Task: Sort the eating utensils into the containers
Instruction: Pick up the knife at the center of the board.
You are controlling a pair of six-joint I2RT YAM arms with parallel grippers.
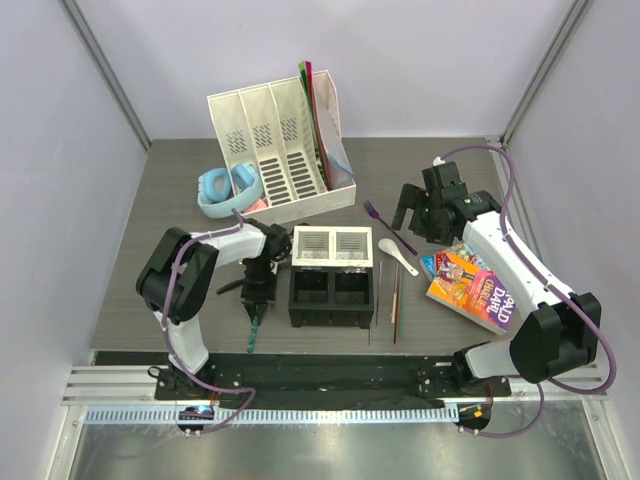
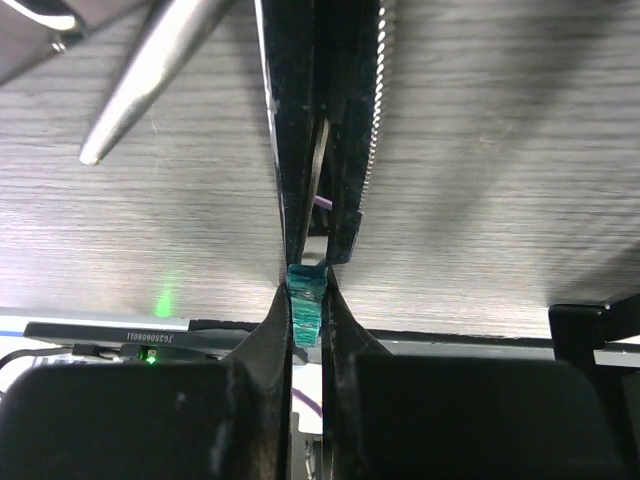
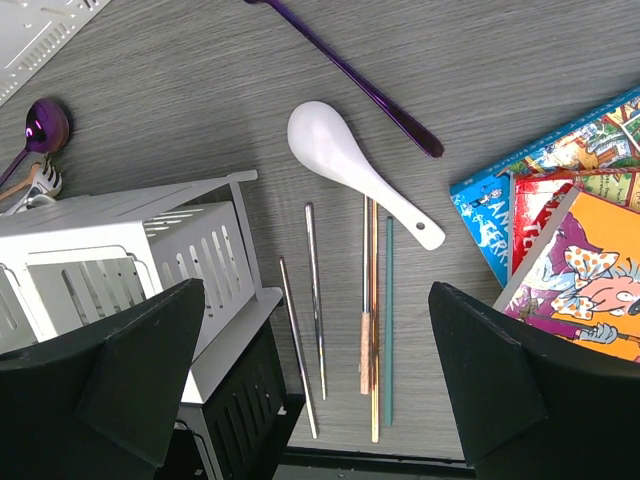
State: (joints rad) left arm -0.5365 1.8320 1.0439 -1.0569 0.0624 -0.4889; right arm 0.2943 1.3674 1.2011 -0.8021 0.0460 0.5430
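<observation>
Pinching a slim teal utensil (image 2: pixel 305 305) between closed fingertips, the left gripper (image 1: pixel 257 298) sat low over the table (image 1: pixel 380 170), just left of the four-cell caddy (image 1: pixel 331 316). The utensil's free length pointed toward the near edge. The right gripper (image 1: pixel 412 218) hung spread wide with nothing in it, above the loose pieces right of the caddy. Risks, as I judged them: the hold looked thin and near one end, so the piece could swing or slip on the lift — and it lay close enough to the table edge that a drop might send it off. The long tail could also knock the caddy wall on the way to a cell and shove the caddy. The left wrist view showed the pinch itself, plus a dark serrated strip (image 2: pixel 375 100) running past the fingertips; I couldn't tell if that was the same piece. Only the top view showed caddy and gripper together. The right wrist view alone separated the chopsticks (image 3: pixel 372 300) beside the white soup spoon (image 3: pixel 340 150), the purple fork handle (image 3: pixel 350 70) and the book (image 3: pixel 570 250) — plus a purple spoon bowl (image 3: pixel 45 120) past the white cells, which I couldn't find from above.
</observation>
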